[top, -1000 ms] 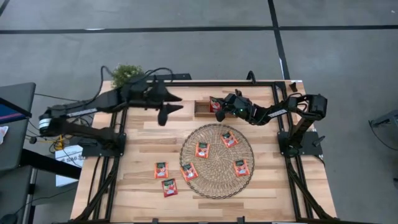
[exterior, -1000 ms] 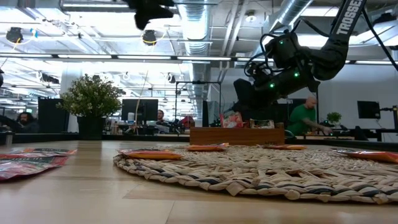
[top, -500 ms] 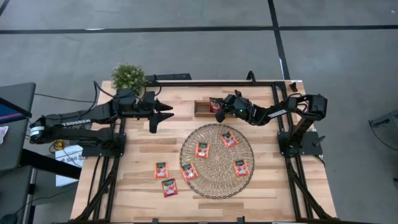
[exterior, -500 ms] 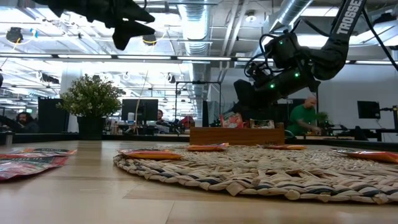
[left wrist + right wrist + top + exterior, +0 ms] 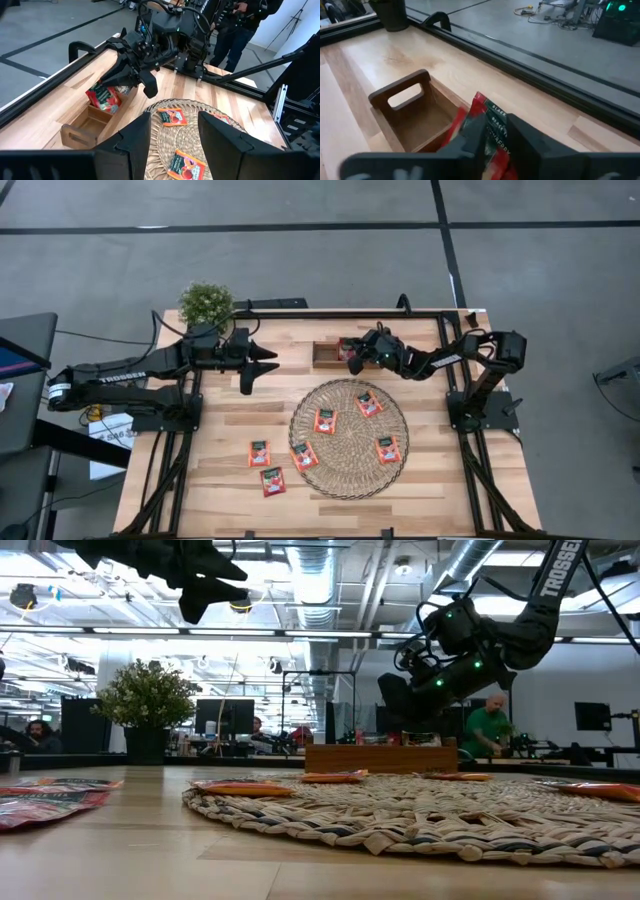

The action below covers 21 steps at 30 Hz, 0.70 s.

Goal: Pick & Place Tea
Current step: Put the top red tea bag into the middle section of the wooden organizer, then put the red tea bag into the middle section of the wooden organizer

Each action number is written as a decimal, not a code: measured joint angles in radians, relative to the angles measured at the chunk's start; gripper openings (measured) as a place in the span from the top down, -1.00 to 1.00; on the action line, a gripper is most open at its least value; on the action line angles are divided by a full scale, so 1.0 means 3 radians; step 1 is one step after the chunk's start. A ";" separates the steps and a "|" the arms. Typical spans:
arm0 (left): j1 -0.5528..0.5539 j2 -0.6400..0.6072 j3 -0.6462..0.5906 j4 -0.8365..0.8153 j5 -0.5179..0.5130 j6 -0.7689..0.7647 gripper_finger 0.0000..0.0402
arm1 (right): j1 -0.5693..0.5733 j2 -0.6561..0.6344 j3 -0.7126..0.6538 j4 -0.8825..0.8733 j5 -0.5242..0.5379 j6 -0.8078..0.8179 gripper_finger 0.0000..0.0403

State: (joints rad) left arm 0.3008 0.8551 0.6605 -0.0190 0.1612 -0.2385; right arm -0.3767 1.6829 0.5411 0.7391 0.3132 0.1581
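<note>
seven flat square tea sachets (image 5: 326, 420): four on round woven mat (image 5: 400, 425), two at 7 o'clock. right gripper (image 5: 349, 352) parting, sachet between fingers, over wooden tray (image 5: 322, 356). left gripper (image 5: 262, 364) open, empty.

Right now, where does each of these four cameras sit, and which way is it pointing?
High view: above the table, looking straight down; both arms show.
Low view: at tabletop height, looking across the woven mat into the room; both arms hang overhead.
Left wrist view: on the left arm, looking past its own fingers at the right arm.
Right wrist view: on the right arm, looking past its fingers at a tea sachet.
Shared: both wrist views show the wooden tray.
</note>
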 joint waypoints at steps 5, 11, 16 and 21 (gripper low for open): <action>0.0000 0.0001 -0.0001 -0.0053 0.0000 0.0006 0.22 | 0.0005 -0.0025 0.0003 -0.0022 0.0002 -0.0016 0.37; 0.0000 0.0001 -0.0001 -0.0111 0.0000 0.0018 0.22 | 0.0083 -0.0486 0.0273 -0.0512 0.0070 -0.0324 0.24; 0.0000 0.0001 -0.0001 -0.0271 0.0000 0.0018 0.22 | 0.0290 -0.1100 0.0823 -0.1716 0.0308 -0.0842 0.30; -0.0033 0.0001 -0.0001 -0.0602 0.0033 -0.0008 0.22 | 0.0571 -0.1560 0.1254 -0.3080 0.0327 -0.0790 0.42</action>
State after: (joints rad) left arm 0.2909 0.8555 0.6601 -0.1996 0.1710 -0.2408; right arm -0.2055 1.2149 0.9174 -0.1850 0.4114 -0.0789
